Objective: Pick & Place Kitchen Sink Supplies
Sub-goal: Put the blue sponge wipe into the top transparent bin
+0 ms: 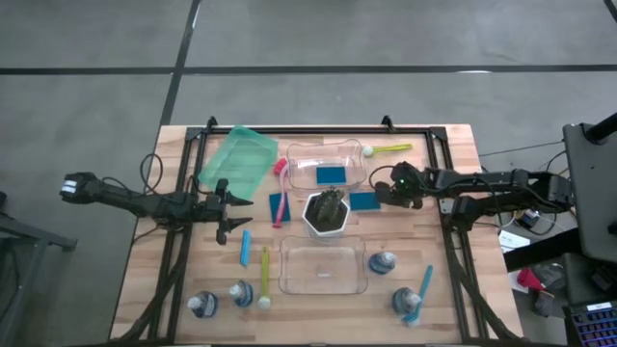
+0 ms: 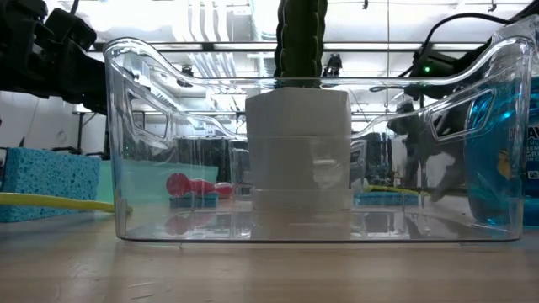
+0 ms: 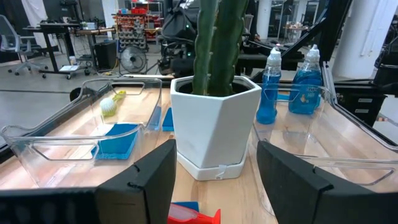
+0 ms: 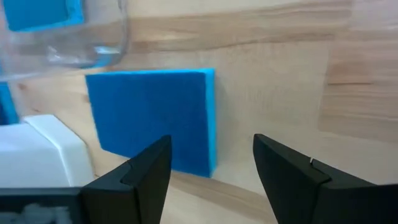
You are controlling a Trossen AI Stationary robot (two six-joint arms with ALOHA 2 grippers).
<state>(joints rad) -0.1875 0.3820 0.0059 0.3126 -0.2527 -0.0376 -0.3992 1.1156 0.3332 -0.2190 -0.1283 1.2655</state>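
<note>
Right tool (image 4: 211, 171) open, hovering over blue sponge (image 4: 152, 118) flat on table (image 4: 280, 74) beside white pot (image 1: 326, 214). Best: straddle sponge's edges, descend square, clear of pot. Left tool (image 1: 229, 205) open, waiting near pink brush (image 1: 281, 193).

The work surface is a light wooden table (image 1: 318, 308) with a black metal frame (image 1: 318, 128) along its 12 o'clock edge. It stands on a grey concrete floor (image 1: 96, 39) crossed by dark seam lines. At the 3 o'clock side of the table, loose cables (image 1: 528, 224) lie beside dark equipment (image 1: 590, 193). The room behind is an open workshop: white ceiling pipes (image 2: 210, 21) run overhead, a white pillar (image 3: 364, 25) rises at one side, and a floor fan (image 3: 131, 60), a rolling cart (image 3: 62, 37) and an office chair (image 3: 15, 43) stand on the polished floor.
</note>
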